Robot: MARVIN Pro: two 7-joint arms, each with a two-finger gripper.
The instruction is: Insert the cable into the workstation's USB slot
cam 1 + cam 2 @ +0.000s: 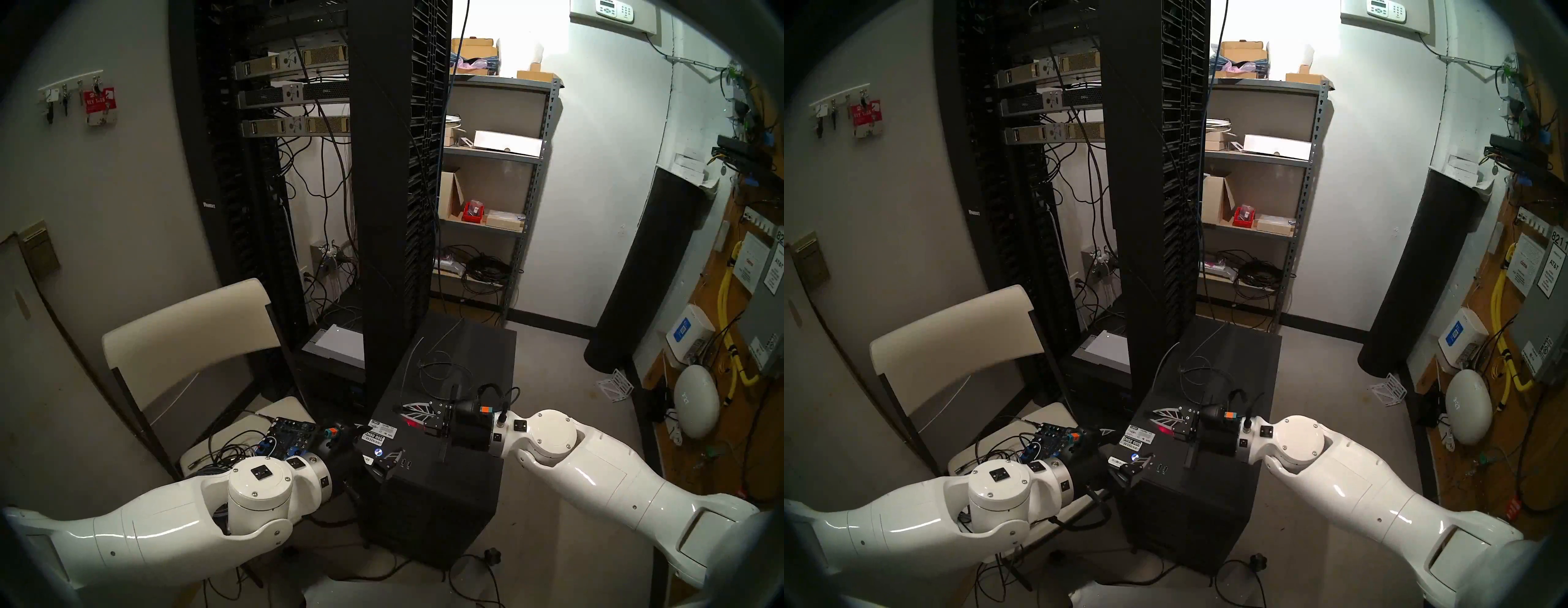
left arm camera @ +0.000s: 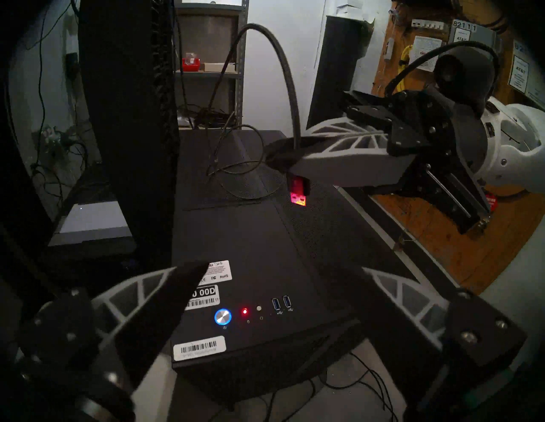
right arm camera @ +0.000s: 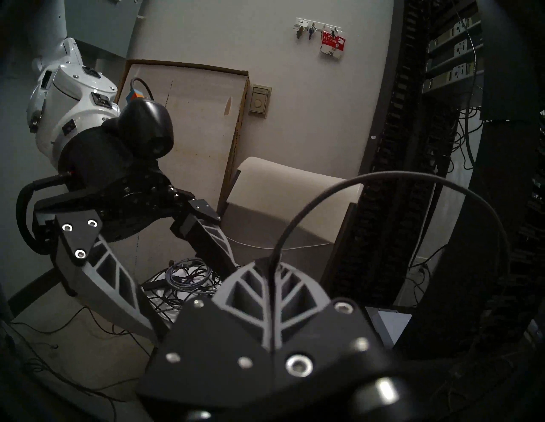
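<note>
Head stereo left: I see the large matte black tower workstation (image 1: 441, 429) standing on the floor in front of the tall black server rack (image 1: 382, 170). My right gripper (image 1: 403, 411) hangs over the tower's top surface, jaws pressed together on the thin grey looped cable (image 1: 441, 365), whose slack lies in loops on the top panel farther back. My left gripper (image 1: 384, 460) sits at the tower's front left corner, jaws apart, holding nothing. A cream folding chair (image 1: 191, 331) with a heap of cords stands to the left.

Head stereo right: same layout. The right gripper (image 1: 1159, 414) is above the top panel; the left gripper (image 1: 1134, 463) is just beside the white barcode sticker (image 1: 1118, 461).

Left wrist: the small USB plug (image 2: 298, 191) points down from the closed right jaws, lit red, clear above the top panel and not touching it. The two blue USB slots (image 2: 281, 303) lie near the front edge, well apart from the plug, beside a red light (image 2: 244, 311) and a blue-lit round button (image 2: 223, 316). The left jaws frame the view, wide open.

Right wrist: the grey cable (image 3: 413, 188) arches up from between the shut jaws. The plug is hidden here.
</note>
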